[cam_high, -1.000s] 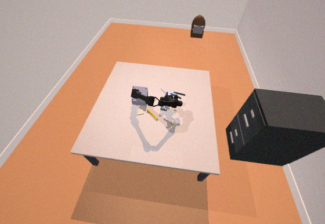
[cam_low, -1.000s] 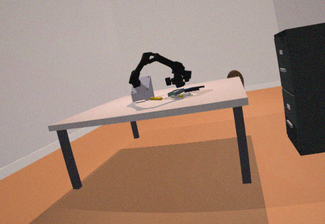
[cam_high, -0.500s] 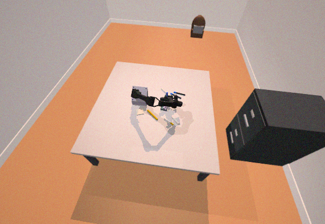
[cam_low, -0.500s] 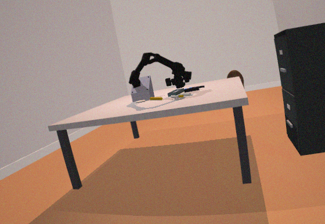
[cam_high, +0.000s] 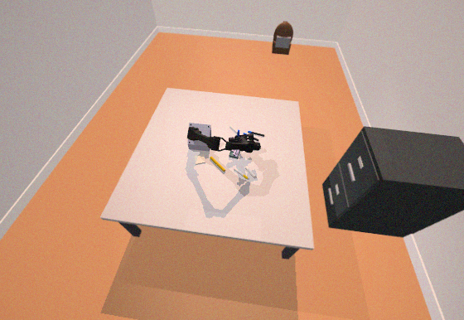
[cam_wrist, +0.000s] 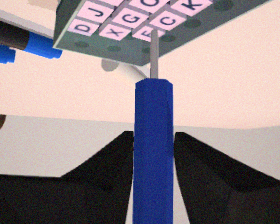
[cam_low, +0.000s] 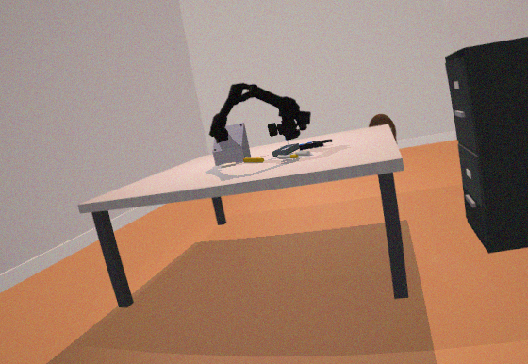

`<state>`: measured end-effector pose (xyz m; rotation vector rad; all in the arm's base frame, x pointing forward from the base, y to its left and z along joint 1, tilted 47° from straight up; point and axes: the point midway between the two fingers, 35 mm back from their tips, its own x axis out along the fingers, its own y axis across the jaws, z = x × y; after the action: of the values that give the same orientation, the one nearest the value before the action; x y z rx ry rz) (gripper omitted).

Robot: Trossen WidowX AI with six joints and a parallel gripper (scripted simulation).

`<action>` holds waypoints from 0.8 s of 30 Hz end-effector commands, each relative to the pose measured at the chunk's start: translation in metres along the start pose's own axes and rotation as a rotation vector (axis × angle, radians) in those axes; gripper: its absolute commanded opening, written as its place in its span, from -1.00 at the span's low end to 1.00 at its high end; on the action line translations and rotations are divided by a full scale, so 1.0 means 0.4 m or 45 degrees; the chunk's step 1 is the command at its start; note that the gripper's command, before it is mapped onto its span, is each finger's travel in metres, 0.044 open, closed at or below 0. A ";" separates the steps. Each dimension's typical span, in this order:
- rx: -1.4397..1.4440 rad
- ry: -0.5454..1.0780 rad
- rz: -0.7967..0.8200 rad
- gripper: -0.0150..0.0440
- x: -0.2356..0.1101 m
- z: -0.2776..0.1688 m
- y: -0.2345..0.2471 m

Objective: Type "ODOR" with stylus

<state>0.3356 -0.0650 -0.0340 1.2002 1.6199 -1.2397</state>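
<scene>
My gripper [cam_wrist: 153, 141] is shut on the blue stylus [cam_wrist: 153, 107], whose thin grey metal tip points away from the fingers. In the wrist view the tip overlaps the pink key just left of the C key [cam_wrist: 167, 21]; that key's letter is partly covered, and contact cannot be told. The green-grey keyboard [cam_high: 234, 154] [cam_low: 286, 150] [cam_wrist: 98, 49] lies below the arm's end. The D key [cam_wrist: 81, 27] is at its near left corner, with the X key [cam_wrist: 114, 32] beside it. The O key [cam_wrist: 149, 2] is cut off at the top edge. The R key is out of view.
Dark pens with blue parts [cam_low: 316, 145] [cam_wrist: 44, 45] lie beside the keyboard. A yellow marker [cam_high: 217, 164] [cam_low: 254, 160], a pale note [cam_high: 200, 160] and a white and yellow pen [cam_high: 245, 176] also lie on the table [cam_high: 166, 206]. A black cabinet [cam_high: 414, 156] stands off to the right.
</scene>
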 end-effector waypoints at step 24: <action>-0.008 0.003 0.012 -0.49 -0.063 -0.023 -0.076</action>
<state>0.3191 -0.0631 -0.0080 1.2101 1.6198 -1.2358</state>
